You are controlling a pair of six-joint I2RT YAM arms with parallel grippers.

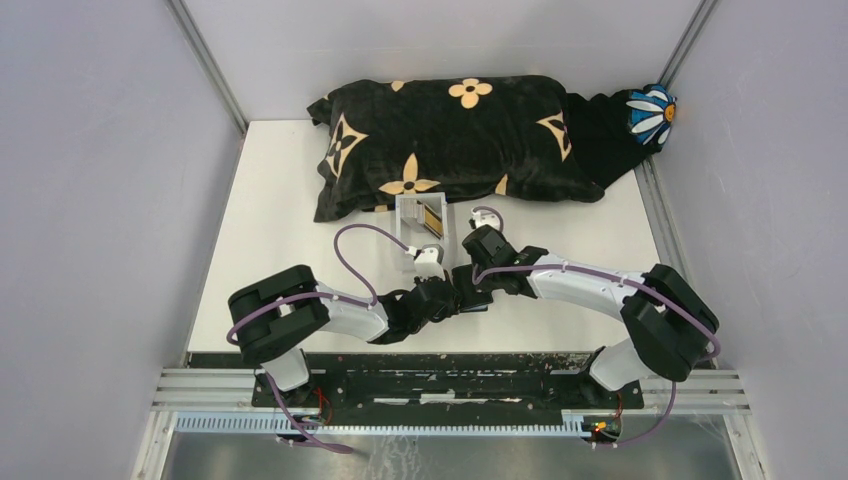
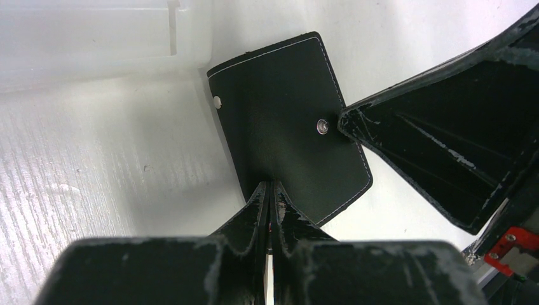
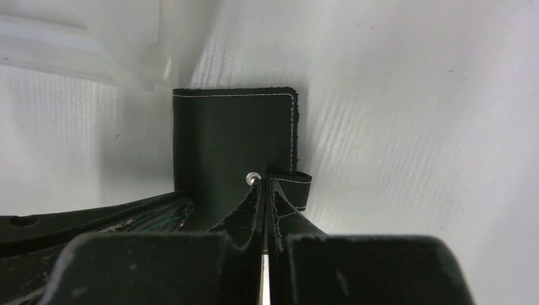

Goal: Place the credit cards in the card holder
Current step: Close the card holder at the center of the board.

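Near the middle of the bench's near edge, your left gripper (image 2: 270,190) clamps the card holder (image 2: 289,127) by its rim to anchor it, while your right gripper (image 3: 265,190) pinches the snap tab (image 3: 295,184), seemingly to open it.

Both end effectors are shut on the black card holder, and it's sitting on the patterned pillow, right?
Not on the pillow. The left end effector and right end effector are both shut on the card holder, but it has the white table under it; the left wrist view shows this.
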